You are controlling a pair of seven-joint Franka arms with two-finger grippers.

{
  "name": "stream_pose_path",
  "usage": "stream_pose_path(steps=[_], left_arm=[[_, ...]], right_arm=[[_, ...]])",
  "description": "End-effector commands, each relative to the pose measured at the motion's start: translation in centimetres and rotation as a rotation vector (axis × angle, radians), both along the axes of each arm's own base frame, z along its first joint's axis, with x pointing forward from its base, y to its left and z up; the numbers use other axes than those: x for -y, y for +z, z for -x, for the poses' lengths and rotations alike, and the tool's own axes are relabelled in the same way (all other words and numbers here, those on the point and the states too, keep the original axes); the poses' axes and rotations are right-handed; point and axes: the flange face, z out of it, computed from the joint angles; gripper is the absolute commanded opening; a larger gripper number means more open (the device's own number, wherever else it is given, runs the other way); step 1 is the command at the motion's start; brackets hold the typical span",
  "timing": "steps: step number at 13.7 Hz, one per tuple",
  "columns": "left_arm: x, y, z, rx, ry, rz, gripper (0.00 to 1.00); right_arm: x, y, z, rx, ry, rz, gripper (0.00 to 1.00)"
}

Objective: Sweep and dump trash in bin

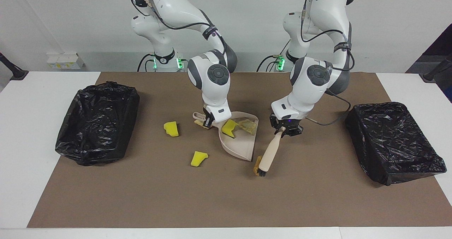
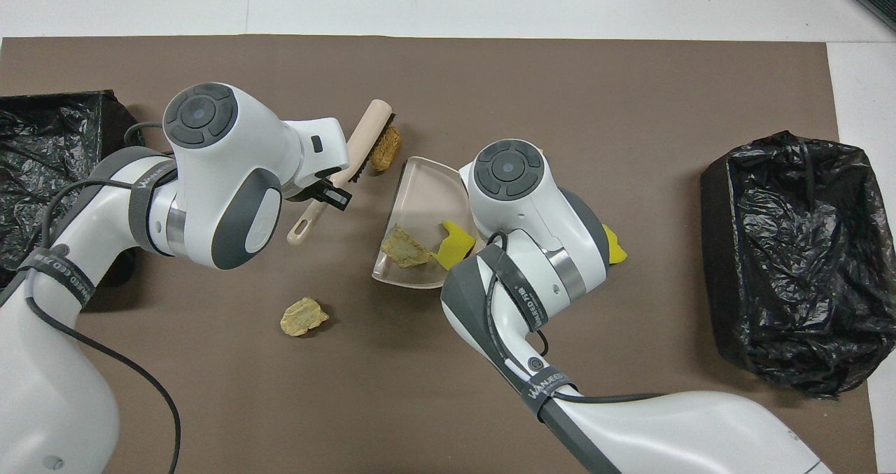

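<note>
While the right pincer grips the dustpan handle, keeping its open lip toward the nugget, the left pincer clamps the brush, whose bristles touch the nugget just beside that lip, likely to push it in. One yellow wedge and a crumbly piece lie in the pan; two wedges and a beige scrap lie on the desk.
</note>
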Motion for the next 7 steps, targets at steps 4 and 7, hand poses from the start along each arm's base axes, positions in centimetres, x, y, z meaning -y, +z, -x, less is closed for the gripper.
stream_pose_path(steps=[4,7], left_arm=[[-3.3,2.8,0.8,-0.078,-0.05,-0.04,0.0],[-5.4,2.5,-1.7,0.038,0.007,-0.001,0.0]], right_arm=[[0.3,0.2,0.6,0.01,-0.037,-0.001,0.0],[0.3,0.1,0.6,0.013,-0.036,-0.002,0.0]])
